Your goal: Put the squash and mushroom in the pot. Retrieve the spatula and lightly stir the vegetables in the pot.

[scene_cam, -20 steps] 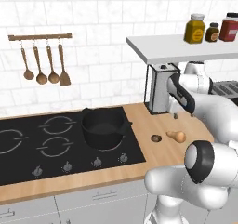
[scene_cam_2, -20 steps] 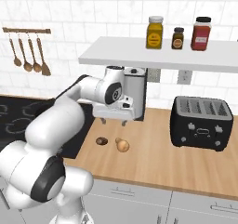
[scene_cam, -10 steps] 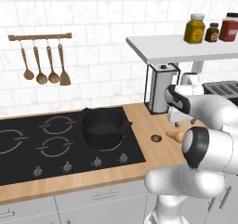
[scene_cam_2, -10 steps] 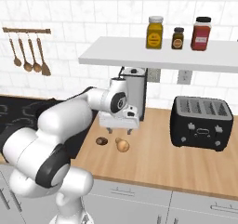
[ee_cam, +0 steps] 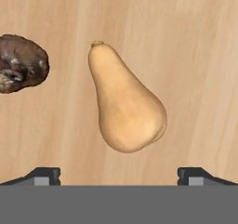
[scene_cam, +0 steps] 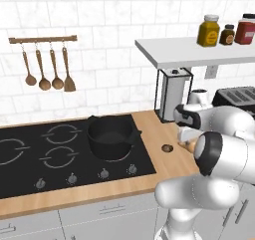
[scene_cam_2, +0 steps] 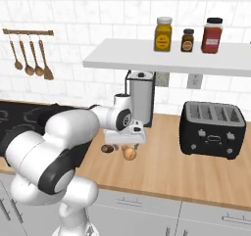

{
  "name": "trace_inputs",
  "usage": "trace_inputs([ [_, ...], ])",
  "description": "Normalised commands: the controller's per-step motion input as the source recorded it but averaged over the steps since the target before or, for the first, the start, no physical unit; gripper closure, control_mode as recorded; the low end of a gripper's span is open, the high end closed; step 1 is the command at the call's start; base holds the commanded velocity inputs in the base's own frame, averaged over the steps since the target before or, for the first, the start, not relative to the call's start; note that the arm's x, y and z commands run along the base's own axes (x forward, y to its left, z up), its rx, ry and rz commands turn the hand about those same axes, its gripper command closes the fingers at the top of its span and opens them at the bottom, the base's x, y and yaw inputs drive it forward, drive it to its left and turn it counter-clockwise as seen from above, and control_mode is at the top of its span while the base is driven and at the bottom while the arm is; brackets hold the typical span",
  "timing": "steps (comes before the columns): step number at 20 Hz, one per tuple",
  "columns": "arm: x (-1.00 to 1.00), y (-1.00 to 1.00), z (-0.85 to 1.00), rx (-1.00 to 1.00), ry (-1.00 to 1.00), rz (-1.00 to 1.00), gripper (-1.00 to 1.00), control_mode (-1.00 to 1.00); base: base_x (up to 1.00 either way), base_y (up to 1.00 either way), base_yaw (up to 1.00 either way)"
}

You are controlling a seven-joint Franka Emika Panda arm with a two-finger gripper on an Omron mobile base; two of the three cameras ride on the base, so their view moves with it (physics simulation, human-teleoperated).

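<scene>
Looking down through the hand camera, you had the squash [ee_cam: 125, 102] lying on its side on the wooden bench [ee_cam: 195, 56], neck pointing away from the pincer [ee_cam: 119, 174] and bulb end nearest it. Your pincer stood spread as wide as it goes, gripping nothing, one fingertip [ee_cam: 44, 175] on each side of the squash and clear of it. The mushroom [ee_cam: 21, 62], dark brown and lumpy, lay just beside the squash's neck, apart from it.

From the left base camera, you could see the pot [scene_cam: 110, 136] sitting on the black hob [scene_cam: 30, 159], over the burner nearest the bench, well apart from the vegetables. The mushroom [scene_cam: 168, 148] lay on the wood between hob and arm, with a sliver of squash [scene_cam: 188, 145] peeking past the arm.

From the right base camera, your pincer [scene_cam_2: 126, 138] hung low over the squash [scene_cam_2: 129, 153], with the mushroom [scene_cam_2: 107, 148] beside it. A toaster [scene_cam_2: 213, 129] stood farther along the bench.
</scene>
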Motion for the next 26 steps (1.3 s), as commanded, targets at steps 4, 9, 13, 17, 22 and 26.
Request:
trace_inputs([
  [4, 0.20, 0.00, -0.26, 0.00, -0.04, 0.09, -1.00, -1.00, 0.00, 0.00, 0.00],
  [9, 0.33, 0.00, -0.19, 0.00, -0.04, 0.07, -1.00, -1.00, 0.00, 0.00, 0.00],
  [13, 0.17, 0.03, -0.15, 0.00, -0.03, 0.10, -1.00, -1.00, 0.00, 0.00, 0.00],
  [17, 0.10, 0.14, -0.18, 0.00, -0.01, 0.12, -1.00, -1.00, 0.00, 0.00, 0.00],
  [22, 0.16, 0.04, -0.19, 0.00, 0.00, 0.09, -1.00, -1.00, 0.00, 0.00, 0.00],
  [26, 0.03, 0.00, -0.25, 0.00, 0.00, 0.05, 1.00, -1.00, 0.00, 0.00, 0.00],
])
